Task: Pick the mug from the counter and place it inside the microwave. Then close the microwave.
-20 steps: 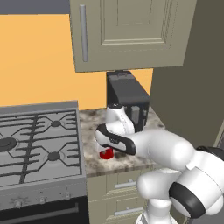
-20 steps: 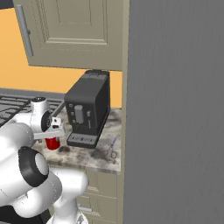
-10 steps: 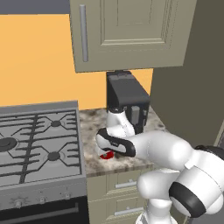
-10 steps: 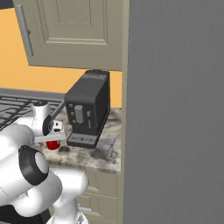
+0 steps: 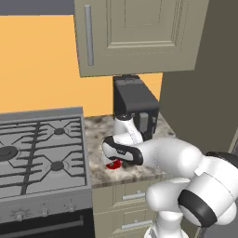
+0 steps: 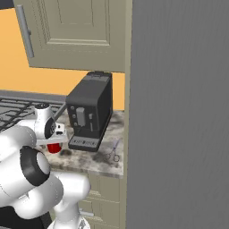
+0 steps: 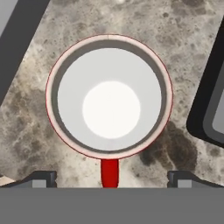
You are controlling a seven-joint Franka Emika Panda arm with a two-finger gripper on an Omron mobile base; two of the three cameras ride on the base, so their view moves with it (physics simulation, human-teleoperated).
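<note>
Speckled table beside the stove carries the mug, upright just left of the coffee machine, and I have my tool wide open straight above it, handle centred between the fingertips and pointing toward me.

The red mug, white inside, stands upright on the speckled counter.
</note>
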